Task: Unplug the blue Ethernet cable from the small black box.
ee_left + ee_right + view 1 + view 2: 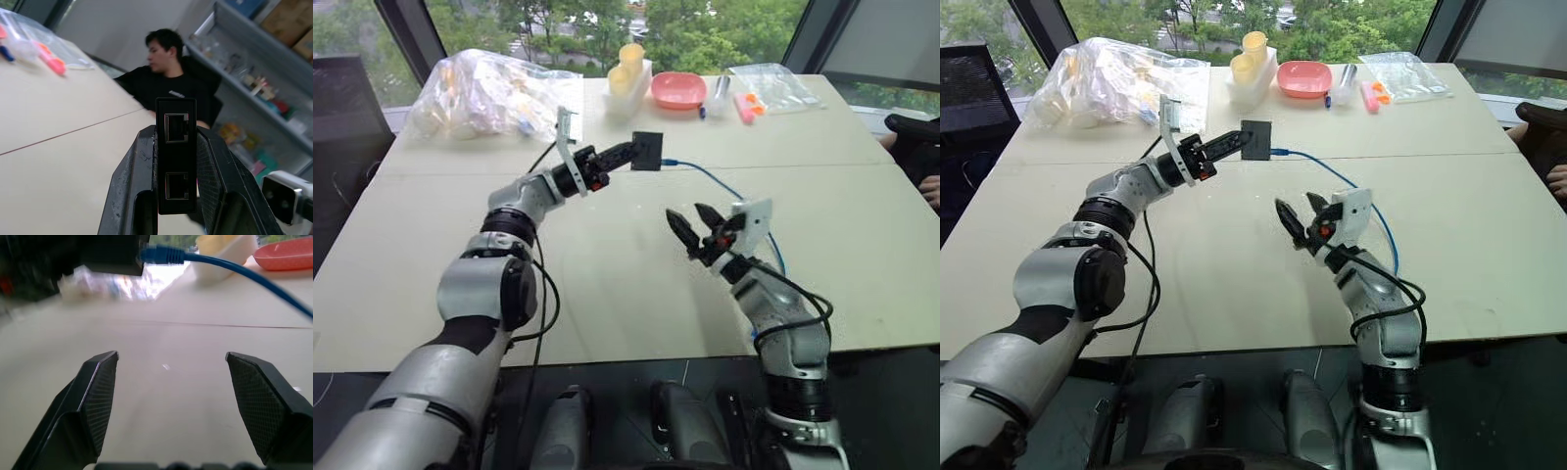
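At the far left of the pale table point(431, 255) lies a crumpled clear plastic bag point(484, 90) of mixed items, close to the back edge. Just right of it the left gripper point(625, 154) is raised above the tabletop with its fingers point(134, 191) clamped flat against both faces of the small black box point(646, 150); the left wrist view shows the box edge-on between the pads with two empty square sockets facing the camera and no legible lettering on it. The blue Ethernet cable point(729, 188) is plugged into the box's right side, and from there it runs rightward and toward the robot across the table, passing behind the right gripper point(696, 223). That gripper hangs over open tabletop nearer the robot, well apart from the box, its two fingers point(100, 396) spread wide and touching nothing. Along the back edge stand a white holder with yellow cups point(628, 70), a pink dish point(678, 90) and another clear bag point(769, 86) with orange and pink pieces. No readable writing appears anywhere. The table's middle between the grippers is bare, and a seam point(842, 164) crosses it behind them. A person point(171, 73) in black sits past the right edge.
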### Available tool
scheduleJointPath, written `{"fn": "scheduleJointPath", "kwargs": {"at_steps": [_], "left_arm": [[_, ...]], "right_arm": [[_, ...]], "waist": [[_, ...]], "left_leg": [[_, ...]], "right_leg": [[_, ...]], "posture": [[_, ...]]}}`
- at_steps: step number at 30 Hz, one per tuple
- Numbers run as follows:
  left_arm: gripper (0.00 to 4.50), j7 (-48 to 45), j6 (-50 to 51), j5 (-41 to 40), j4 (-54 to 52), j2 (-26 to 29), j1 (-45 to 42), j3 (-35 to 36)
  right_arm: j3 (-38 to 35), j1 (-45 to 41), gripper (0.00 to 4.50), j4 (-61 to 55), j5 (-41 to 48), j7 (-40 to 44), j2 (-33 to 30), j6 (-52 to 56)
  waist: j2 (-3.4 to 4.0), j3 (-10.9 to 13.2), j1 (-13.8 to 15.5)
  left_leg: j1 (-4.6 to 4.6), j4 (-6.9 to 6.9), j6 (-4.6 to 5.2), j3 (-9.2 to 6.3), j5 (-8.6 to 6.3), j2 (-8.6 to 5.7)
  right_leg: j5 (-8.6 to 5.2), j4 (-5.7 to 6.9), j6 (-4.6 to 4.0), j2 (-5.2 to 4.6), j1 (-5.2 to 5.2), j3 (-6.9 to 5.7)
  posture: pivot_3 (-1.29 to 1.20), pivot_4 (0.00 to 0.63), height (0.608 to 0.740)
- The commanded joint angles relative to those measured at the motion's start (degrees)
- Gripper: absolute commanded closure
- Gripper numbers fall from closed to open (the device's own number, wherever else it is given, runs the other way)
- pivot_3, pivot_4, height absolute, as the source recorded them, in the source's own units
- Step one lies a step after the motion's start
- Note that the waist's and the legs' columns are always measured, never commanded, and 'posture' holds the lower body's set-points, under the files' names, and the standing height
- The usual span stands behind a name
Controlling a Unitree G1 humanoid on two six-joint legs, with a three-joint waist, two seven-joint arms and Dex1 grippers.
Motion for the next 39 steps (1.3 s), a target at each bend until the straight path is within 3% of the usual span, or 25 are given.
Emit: {"fn": "scheduleJointPath", "kwargs": {"at_steps": [1,10,24,27,31,33,39], "left_arm": [[3.98,-2.4,5.9,-4.0,-4.8,-1.6,1.6,2.1],[3.98,-0.7,16.9,-9.8,-16.7,-4.4,8.1,3.0],[3.98,1.5,21.2,-13.3,-21.1,-4.3,9.7,3.5],[3.98,1.3,21.6,-13.3,-21.6,-4.3,10.0,3.3],[3.98,1.3,21.9,-13.4,-22.0,-4.3,10.3,3.0],[3.98,1.4,21.9,-13.5,-22.2,-4.3,10.4,2.9],[3.98,1.5,22.3,-13.7,-23.0,-4.3,10.9,2.6]], "right_arm": [[-5.8,-3.7,0.82,-3.1,13.0,-7.2,4.6,1.6],[-3.4,-4.5,0.82,-4.5,20.0,-11.1,6.6,-0.1],[-1.3,-3.9,0.82,-4.1,22.9,-10.4,4.6,-2.0],[-0.6,-3.7,1.58,-4.0,22.7,-10.3,4.5,-2.4],[0.1,-3.6,3.65,-3.6,22.3,-10.2,4.3,-2.7],[0.3,-3.6,4.44,-3.1,21.9,-10.2,4.3,-3.0],[0.8,-3.6,4.44,-2.7,22.0,-10.4,3.6,-3.0]], "waist": [[0.01,0.0,0.0],[0.02,0.0,-0.2],[0.02,0.0,-0.2],[0.02,0.0,-0.2],[0.02,0.0,-0.2],[0.02,0.0,-0.2],[0.02,0.0,-0.2]], "left_leg": [[0.02,0.0,0.0,0.0,0.0,0.0],[0.03,-0.13,0.01,-0.05,-0.01,0.06],[0.05,-0.11,0.01,-0.06,-0.01,0.08],[0.05,-0.11,0.01,-0.06,-0.01,0.08],[0.05,-0.11,0.01,-0.06,-0.01,0.08],[0.05,-0.11,0.01,-0.06,-0.01,0.08],[0.05,-0.11,0.01,-0.06,-0.01,0.09]], "right_leg": [[0.0,-0.01,-0.01,0.0,0.01,0.0],[-0.01,-0.03,0.0,0.17,0.0,0.02],[0.0,-0.02,-0.02,0.22,0.0,0.04],[0.0,-0.02,-0.02,0.22,0.0,0.03],[-0.01,-0.03,-0.02,0.22,0.0,0.04],[-0.01,-0.03,-0.02,0.22,0.0,0.04],[-0.01,-0.04,-0.02,0.22,0.0,0.04]], "posture": [[0.0,0.15,0.74],[0.0,0.15,0.74],[0.0,0.15,0.74],[0.0,0.15,0.74],[0.0,0.15,0.74],[0.0,0.15,0.74],[0.0,0.15,0.74]]}}
